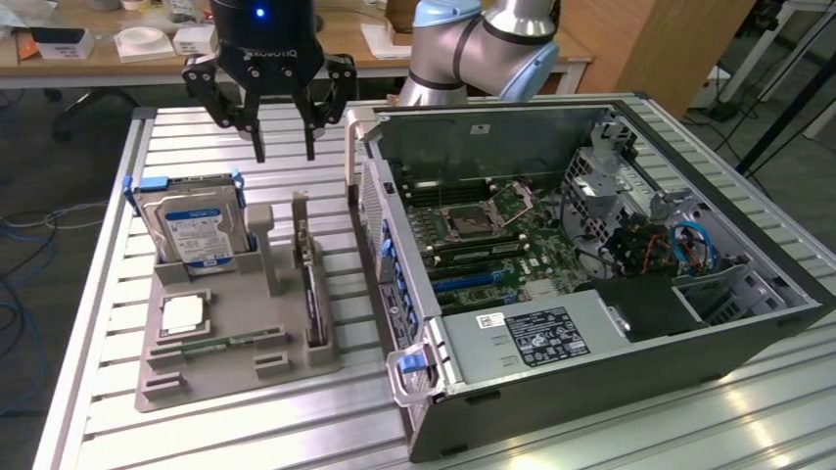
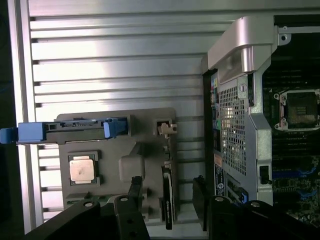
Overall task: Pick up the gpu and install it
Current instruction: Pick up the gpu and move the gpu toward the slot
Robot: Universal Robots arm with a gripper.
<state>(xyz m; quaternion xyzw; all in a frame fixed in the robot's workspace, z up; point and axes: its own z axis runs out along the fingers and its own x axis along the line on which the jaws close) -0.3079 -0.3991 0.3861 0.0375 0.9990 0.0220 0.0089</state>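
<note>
The gpu [image 1: 309, 284] is a thin dark card standing on edge in a slot of the grey tray [image 1: 209, 377], on the side nearest the computer case. My gripper [image 1: 285, 155] hangs open above the far end of the tray, with nothing between its fingers. In the wrist view the gpu [image 2: 168, 205] runs along the tray [image 2: 145, 130], its silver bracket [image 2: 165, 127] at one end. The open gripper [image 2: 166, 180] hangs well above the card, both fingers clear of it.
The open computer case [image 1: 731, 343] lies at the exterior view's right with its motherboard [image 1: 496, 245] exposed. A hard drive with a blue label [image 1: 196, 230], a processor chip [image 1: 183, 311] and a green memory stick [image 1: 215, 344] share the tray. The slatted metal table [image 1: 196, 147] surrounds them.
</note>
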